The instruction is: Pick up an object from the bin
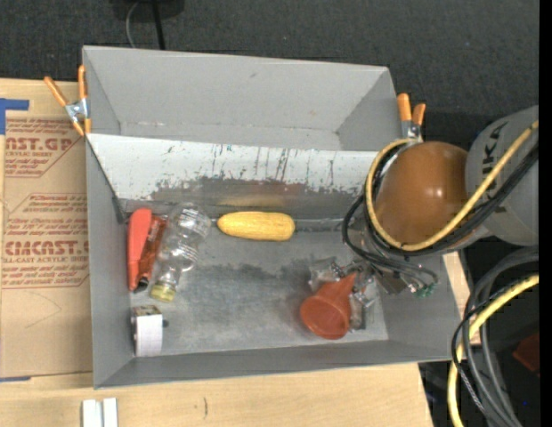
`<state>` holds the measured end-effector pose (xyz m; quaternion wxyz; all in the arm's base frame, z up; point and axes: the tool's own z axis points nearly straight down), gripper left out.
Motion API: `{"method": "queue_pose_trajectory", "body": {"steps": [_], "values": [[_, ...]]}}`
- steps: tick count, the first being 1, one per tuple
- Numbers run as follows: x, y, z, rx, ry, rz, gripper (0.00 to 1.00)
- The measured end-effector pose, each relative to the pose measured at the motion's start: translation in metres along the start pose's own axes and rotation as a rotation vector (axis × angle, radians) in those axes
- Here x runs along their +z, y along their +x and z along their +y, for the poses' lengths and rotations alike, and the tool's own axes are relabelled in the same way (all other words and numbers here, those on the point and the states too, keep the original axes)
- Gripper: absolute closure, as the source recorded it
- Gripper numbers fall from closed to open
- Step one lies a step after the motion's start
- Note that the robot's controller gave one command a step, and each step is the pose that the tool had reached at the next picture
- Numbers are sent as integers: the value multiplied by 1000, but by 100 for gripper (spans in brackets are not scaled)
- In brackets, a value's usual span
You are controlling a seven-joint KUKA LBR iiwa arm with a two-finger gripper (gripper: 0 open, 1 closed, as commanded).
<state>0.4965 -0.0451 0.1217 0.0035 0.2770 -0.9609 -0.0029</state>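
My gripper (349,288) is low in the bin's front right corner. A red plastic cup (326,315) lies on its side there, mouth toward the front left. Its narrow end sits between my metal fingers (363,302), which press against it on both sides, so the gripper is shut on the cup. A yellow corn-cob-shaped thing (255,226) lies behind it at mid-bin, near the back wall and apart from the gripper.
Along the left wall lie an orange-red handled tool (137,247) and a clear plastic bottle (176,253). A small white block (148,331) sits in the front left corner. The arm's brown dome and cables hang over the right rim.
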Motion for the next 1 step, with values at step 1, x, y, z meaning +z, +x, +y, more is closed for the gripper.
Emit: {"method": "queue_pose_trajectory", "body": {"steps": [1], "values": [[-95,-9,-2,40,7,-10,100]]}}
